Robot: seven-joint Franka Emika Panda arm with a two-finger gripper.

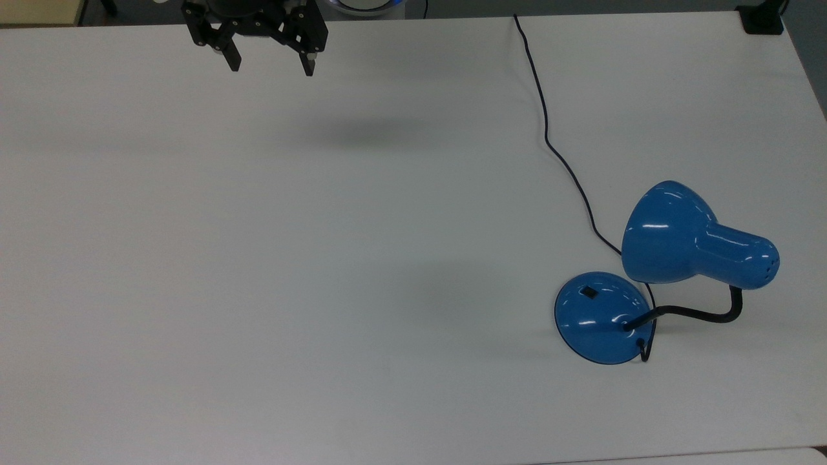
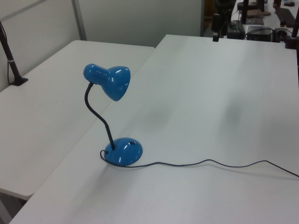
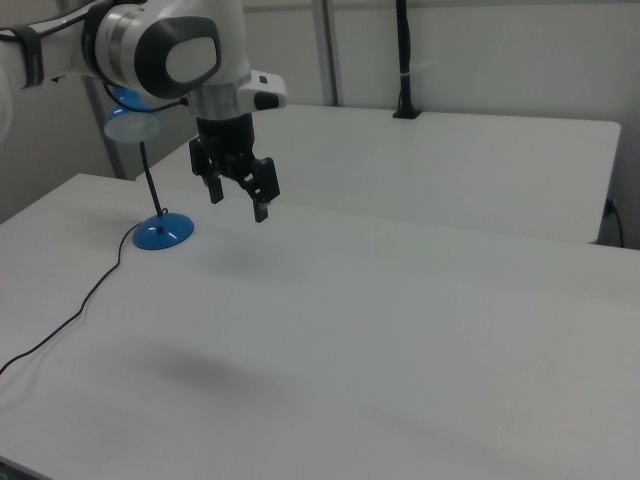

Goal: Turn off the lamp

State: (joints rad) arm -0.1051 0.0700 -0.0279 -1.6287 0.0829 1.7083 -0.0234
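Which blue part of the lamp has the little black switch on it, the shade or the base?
The base, the round dome sitting on the table; the switch is near its top. The shade hangs above.

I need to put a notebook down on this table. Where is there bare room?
Most of the table is bare: the whole stretch on the top view's left of the cord, below the raised, open end effector. It is crowded only at the top view's lower right, around the lamp, its base and the cord.

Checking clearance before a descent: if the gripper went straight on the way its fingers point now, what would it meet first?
Probably only the bare white table. The open gripper points down, far from the lamp; depth is uncertain.
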